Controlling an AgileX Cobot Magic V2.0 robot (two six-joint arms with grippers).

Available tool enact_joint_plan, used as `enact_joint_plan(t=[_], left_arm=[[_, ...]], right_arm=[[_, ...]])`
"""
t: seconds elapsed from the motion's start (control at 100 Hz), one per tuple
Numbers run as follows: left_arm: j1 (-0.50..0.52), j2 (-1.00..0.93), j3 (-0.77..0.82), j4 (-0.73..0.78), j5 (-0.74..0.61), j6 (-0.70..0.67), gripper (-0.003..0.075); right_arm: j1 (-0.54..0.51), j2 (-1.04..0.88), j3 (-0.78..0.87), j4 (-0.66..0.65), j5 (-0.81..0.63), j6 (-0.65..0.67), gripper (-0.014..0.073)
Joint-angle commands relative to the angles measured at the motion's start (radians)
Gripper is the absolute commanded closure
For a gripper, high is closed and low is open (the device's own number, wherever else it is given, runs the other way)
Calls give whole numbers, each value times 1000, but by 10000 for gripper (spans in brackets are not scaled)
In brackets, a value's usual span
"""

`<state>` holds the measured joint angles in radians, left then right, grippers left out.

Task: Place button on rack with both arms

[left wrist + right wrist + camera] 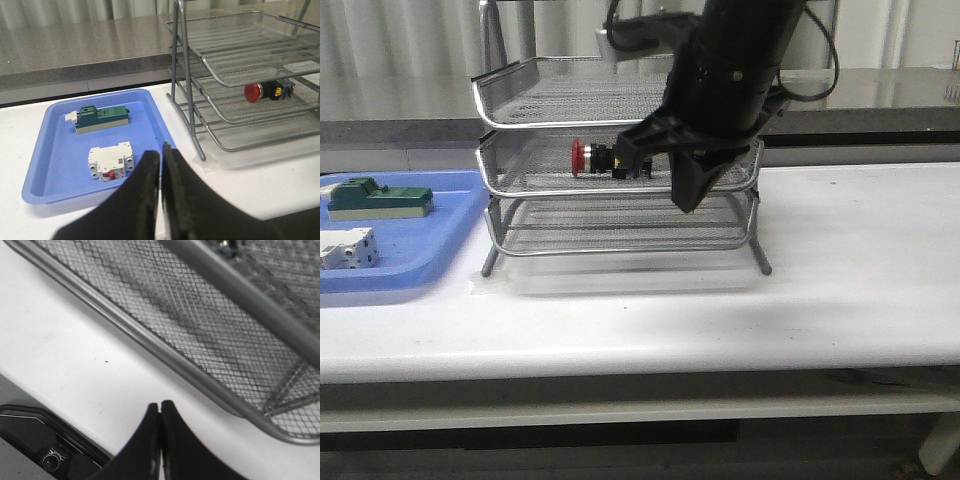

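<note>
The button (598, 157) lies on the rack's (520, 185) middle tier, so placement looks done. The right gripper (160, 407), pressed together and empty, hangs before the rack; the left gripper (161, 152), likewise closed, is held out of the front view.

White tabletop (840, 270); grey stone-like counter (880, 95) behind; pale corrugated wall (400, 40) beyond.

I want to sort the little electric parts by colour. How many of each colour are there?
Red-headed button, lying on the middle shelf of the rack: 1
Green block, in the blue tray: 1
White block, in the blue tray: 1
Total: 3
</note>
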<state>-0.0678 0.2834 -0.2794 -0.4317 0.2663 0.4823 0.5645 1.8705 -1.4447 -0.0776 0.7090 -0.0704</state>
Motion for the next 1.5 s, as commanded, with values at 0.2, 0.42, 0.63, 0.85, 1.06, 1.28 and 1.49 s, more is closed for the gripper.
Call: enact_joint_plan(t=[0.2, 0.42, 0.63, 0.85, 1.06, 1.28, 1.49], left_arm=[[2, 7, -30, -19, -73, -7, 716], [2, 7, -30, -19, -73, -7, 716], [2, 7, -30, -19, -73, -7, 716], [2, 7, -30, -19, -73, -7, 716], [2, 7, -30, -19, -73, -7, 716], [2, 7, -30, -19, -73, -7, 716], [2, 7, -30, -19, -73, -7, 716]], right_arm=[[-18, -182, -2, -1, 59, 23, 664], [-85, -349, 156, -51, 7, 111, 663], [-193, -563, 345, -119, -70, 222, 663], [-312, -801, 528, -150, -152, 269, 663], [-401, -1038, 679, -151, -222, 271, 663], [-438, -1279, 823, -151, -282, 271, 663], [-438, -1421, 901, -151, -268, 271, 663]])
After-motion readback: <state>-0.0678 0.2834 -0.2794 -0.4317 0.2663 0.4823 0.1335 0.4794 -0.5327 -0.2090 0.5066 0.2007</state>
